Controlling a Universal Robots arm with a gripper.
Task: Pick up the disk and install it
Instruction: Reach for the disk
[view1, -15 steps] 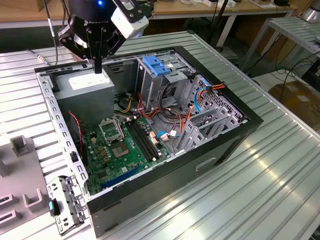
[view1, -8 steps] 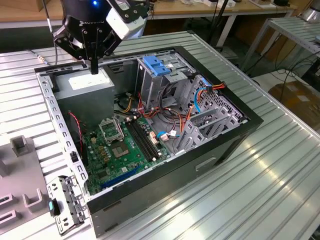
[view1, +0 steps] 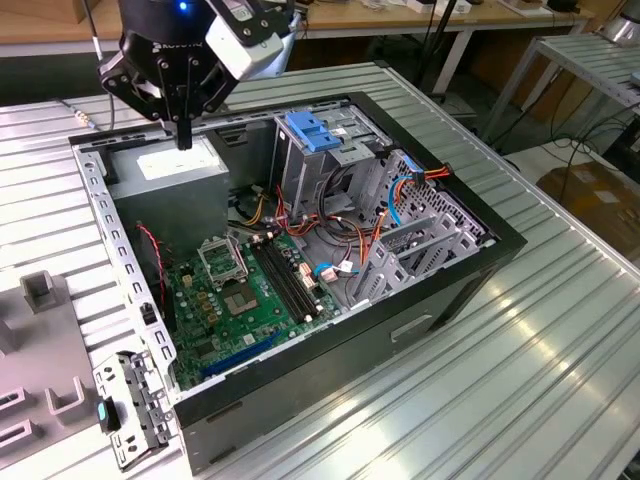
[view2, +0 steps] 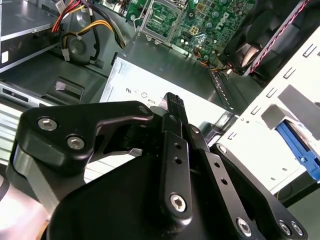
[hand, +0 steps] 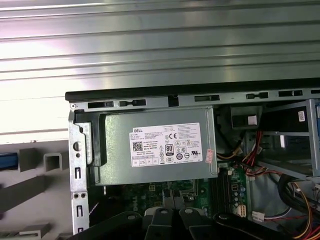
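While benches (view1: 480, 18) stand behind, ribbed metal table (view1: 520, 380) bears a computer case (view1: 300, 385)

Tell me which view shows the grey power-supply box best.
The first wrist view: the power-supply box lies nearly whole, its white sticker facing the camera. The exterior view shows it partly behind the gripper; the second wrist view shows a slanted part beyond the gripper.

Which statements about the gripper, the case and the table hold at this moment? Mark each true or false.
1. The gripper is over the power-supply box. True.
2. The gripper carries something. False: it is shut, with nothing between its fingers.
3. The computer case is open, showing the motherboard. True.
4. The case stands on a wooden table. False: the table is ridged metal.
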